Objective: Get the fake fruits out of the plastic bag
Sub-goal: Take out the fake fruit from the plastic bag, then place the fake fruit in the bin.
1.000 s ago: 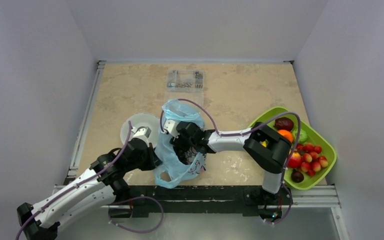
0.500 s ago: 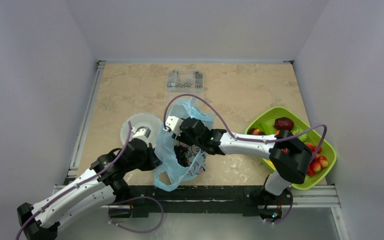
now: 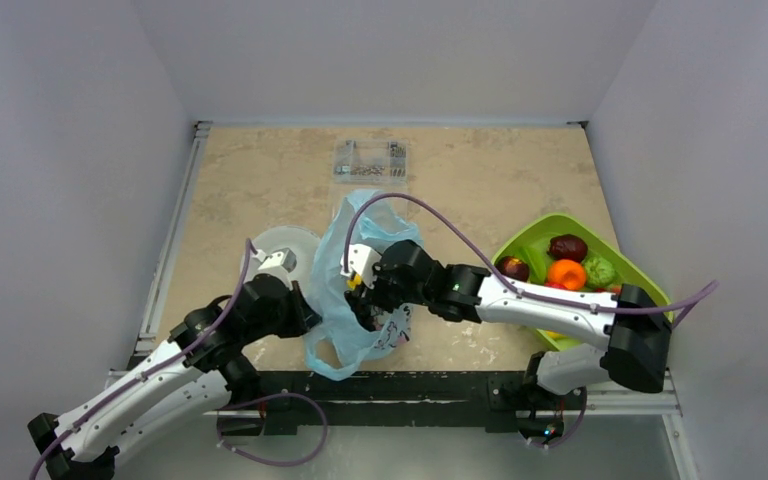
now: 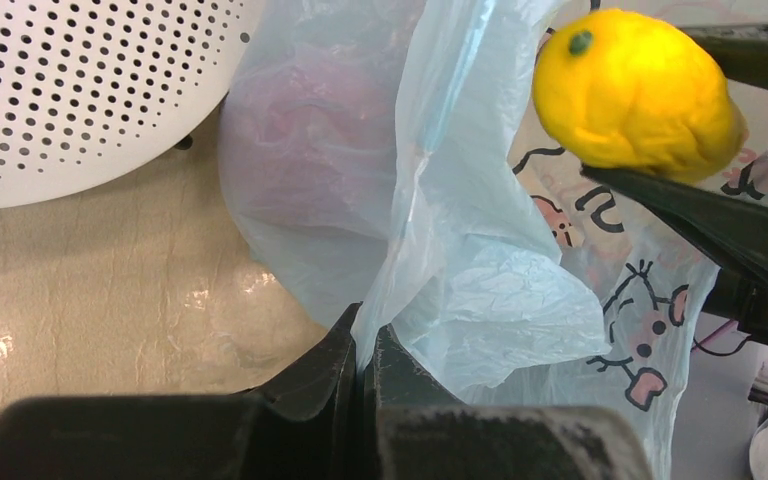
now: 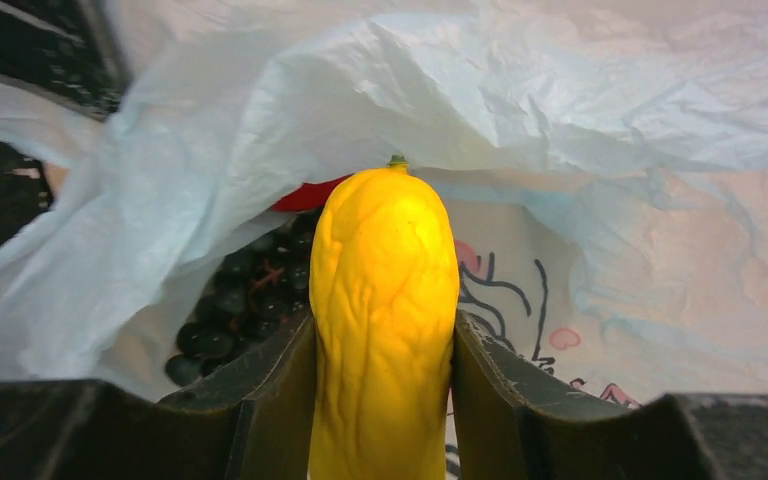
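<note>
The light-blue plastic bag (image 3: 328, 290) with the cartoon print lies at the table's near middle. My left gripper (image 3: 305, 312) is shut on the bag's edge (image 4: 480, 300), with a fold pinched between its fingertips (image 4: 365, 345). My right gripper (image 3: 362, 285) is at the bag's mouth, shut on a wrinkled yellow fake fruit (image 5: 385, 300), which also shows in the left wrist view (image 4: 635, 95). Inside the bag I see dark purple grapes (image 5: 230, 300) and a bit of a red fruit (image 5: 305, 197). The rest of the bag's inside is hidden.
A lime-green tray (image 3: 560, 222) at the right holds an orange (image 3: 566, 273), a dark plum (image 3: 568, 247) and other fruits. A white perforated disc (image 3: 275, 250) lies left of the bag. A clear box (image 3: 370, 160) stands at the back.
My right arm has stretched out, its elbow swinging right past the tray, and its gripper has closed on the yellow fruit and risen. The bag's top has been drawn up. The left gripper keeps its hold.
</note>
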`<move>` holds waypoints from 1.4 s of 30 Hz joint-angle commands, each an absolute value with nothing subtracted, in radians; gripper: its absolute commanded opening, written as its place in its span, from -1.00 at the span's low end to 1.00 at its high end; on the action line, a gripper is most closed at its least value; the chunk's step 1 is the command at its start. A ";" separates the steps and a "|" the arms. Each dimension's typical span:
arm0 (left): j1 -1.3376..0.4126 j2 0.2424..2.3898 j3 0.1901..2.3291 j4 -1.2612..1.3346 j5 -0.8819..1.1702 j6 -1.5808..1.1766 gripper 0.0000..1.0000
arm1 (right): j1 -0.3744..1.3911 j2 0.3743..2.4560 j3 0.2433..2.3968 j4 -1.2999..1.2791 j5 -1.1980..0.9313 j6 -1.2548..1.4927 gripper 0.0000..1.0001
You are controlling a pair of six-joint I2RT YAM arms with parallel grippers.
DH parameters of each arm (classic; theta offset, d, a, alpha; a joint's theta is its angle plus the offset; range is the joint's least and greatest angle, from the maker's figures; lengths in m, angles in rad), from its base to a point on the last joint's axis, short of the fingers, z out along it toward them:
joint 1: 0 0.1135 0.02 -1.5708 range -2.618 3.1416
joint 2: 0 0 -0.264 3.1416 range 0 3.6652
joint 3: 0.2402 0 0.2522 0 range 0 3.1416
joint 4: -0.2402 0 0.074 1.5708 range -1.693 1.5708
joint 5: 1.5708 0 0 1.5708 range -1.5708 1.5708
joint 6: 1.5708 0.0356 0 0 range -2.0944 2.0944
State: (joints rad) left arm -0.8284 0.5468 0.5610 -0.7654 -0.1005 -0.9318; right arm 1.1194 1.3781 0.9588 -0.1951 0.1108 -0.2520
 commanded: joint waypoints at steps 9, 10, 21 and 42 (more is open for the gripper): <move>-0.834 0.591 0.567 -0.673 -0.049 -0.936 -1.00 | 1.126 1.228 1.043 0.058 -0.276 0.063 -1.00; -0.834 0.592 0.566 -0.671 -0.047 -0.937 -1.00 | 1.126 1.219 1.041 0.140 -0.282 0.115 -1.00; -0.834 0.609 0.553 -0.663 -0.042 -0.963 -1.00 | 1.126 1.157 1.281 0.107 -0.193 0.324 -1.00; -0.834 0.577 0.521 -0.638 -0.038 -0.960 -1.00 | 0.528 1.048 1.254 -0.596 0.780 0.464 -1.00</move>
State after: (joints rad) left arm -0.8284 0.5884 0.5232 -0.6777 -0.0479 -0.9592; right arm 0.6811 1.0046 1.3220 -0.4755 0.8093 0.3832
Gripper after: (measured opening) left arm 0.003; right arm 0.424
